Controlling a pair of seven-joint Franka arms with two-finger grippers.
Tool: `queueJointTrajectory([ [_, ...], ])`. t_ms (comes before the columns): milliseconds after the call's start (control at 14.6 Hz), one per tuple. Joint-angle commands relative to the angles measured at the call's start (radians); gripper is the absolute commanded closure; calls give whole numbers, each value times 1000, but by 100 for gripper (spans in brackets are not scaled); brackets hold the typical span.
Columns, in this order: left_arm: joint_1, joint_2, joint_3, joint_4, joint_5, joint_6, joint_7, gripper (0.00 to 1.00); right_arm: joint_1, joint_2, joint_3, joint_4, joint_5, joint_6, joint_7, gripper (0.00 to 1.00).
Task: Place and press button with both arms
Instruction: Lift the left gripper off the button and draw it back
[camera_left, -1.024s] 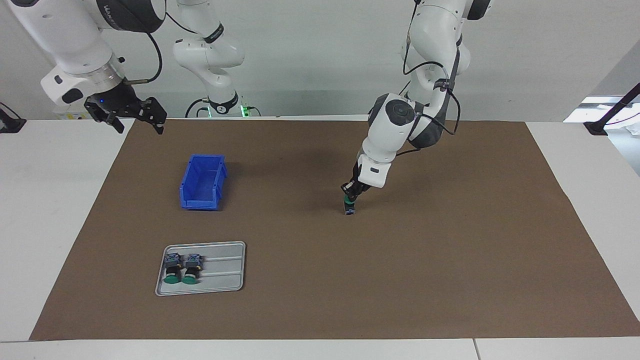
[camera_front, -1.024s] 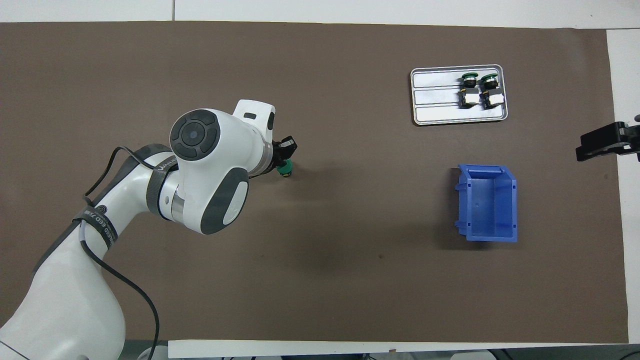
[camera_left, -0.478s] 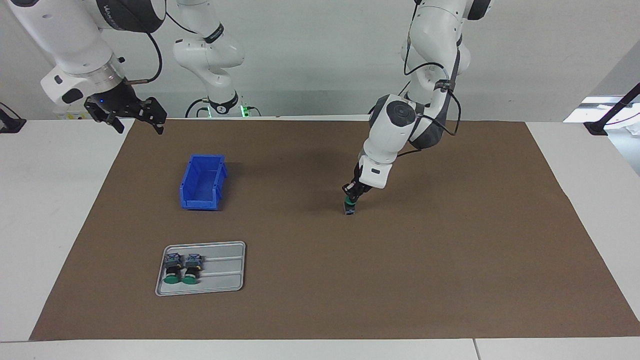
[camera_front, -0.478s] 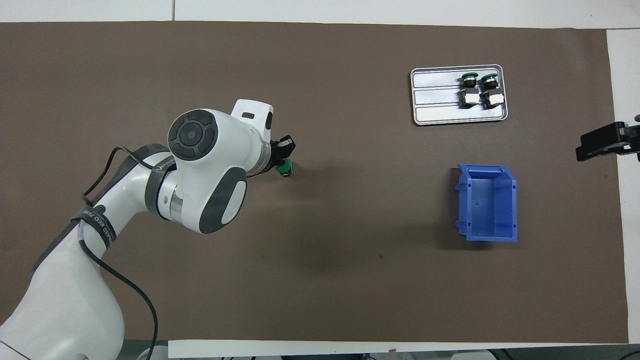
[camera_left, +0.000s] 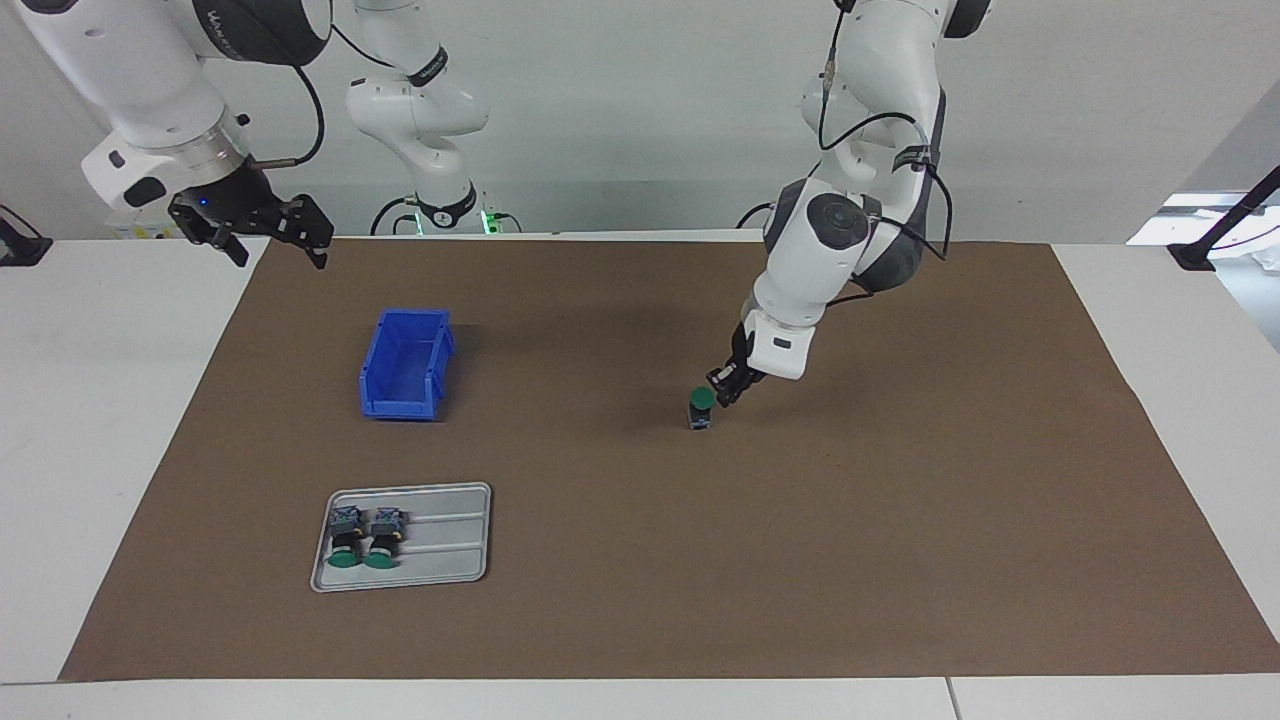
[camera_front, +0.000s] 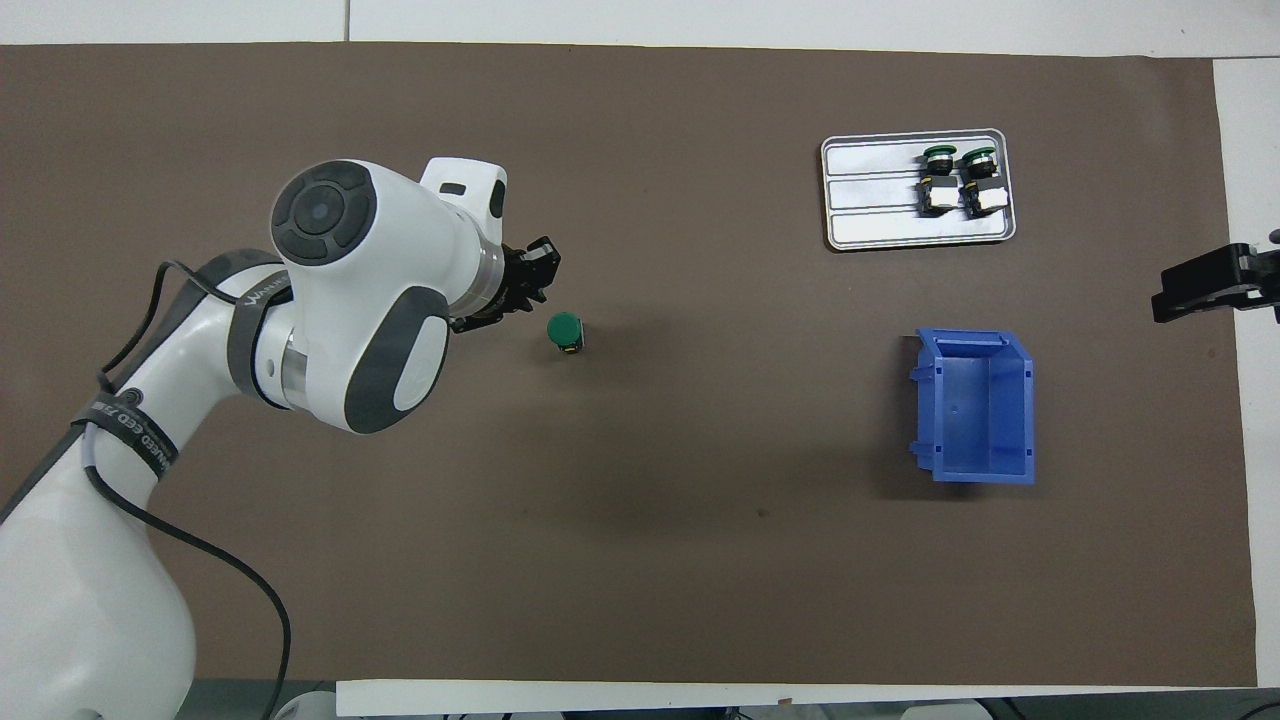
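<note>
Fingers (camera_left: 722, 379) of the left gripper (camera_left: 733, 388) stand a little parted and hold nothing. They hang just beside the button (camera_left: 702, 408), a little above the height of its cap and clear of it. The overhead view shows a plain gap between the two.

The button stands alone and upright on the brown mat (camera_left: 900, 520), near the middle of the facing frame, with its green cap up and its block body down. It looks light, rigid and hard-shelled, so an ordinary grip is unlikely to crush it. It also looks tall for its small foot, so a sideways nudge or an off-centre push could tip it or slide it on the mat. The flat sides of the block body look the best place to take hold. The round cap and collar would tend to roll between the pads. A press should probably come straight down on the middle of the cap, perhaps with the other arm steadying the body low down.

Farther out, a blue bin (camera_left: 405, 365) sits open and upright toward the right arm's end of the table. A grey tray (camera_left: 450, 545) in the lower part of the frame carries two more buttons (camera_left: 365, 540) lying on their sides. The right gripper (camera_left: 270, 228) waits in the upper corner of the frame, over the mat's edge, with its fingers spread wide and nothing in them.
</note>
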Motion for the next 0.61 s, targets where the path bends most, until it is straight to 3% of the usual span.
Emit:
queueJointTrajectory([
  [0, 36, -33, 13, 35, 17, -112, 12, 33, -1, -23, -1, -25, 5, -1, -15, 0],
  [137, 73, -48, 23, 40, 24, -149, 34, 4, -1, -23, -1, -25, 5, -1, -15, 0],
  [341, 109, -82, 56, 37, 57, -236, 101, 0, -1, -23, -1, -25, 5, -1, -15, 0],
  [546, 216, -128, 56, 37, 62, -351, 305, 0, -5, -28, 0, -29, 14, -47, -33, 0],
])
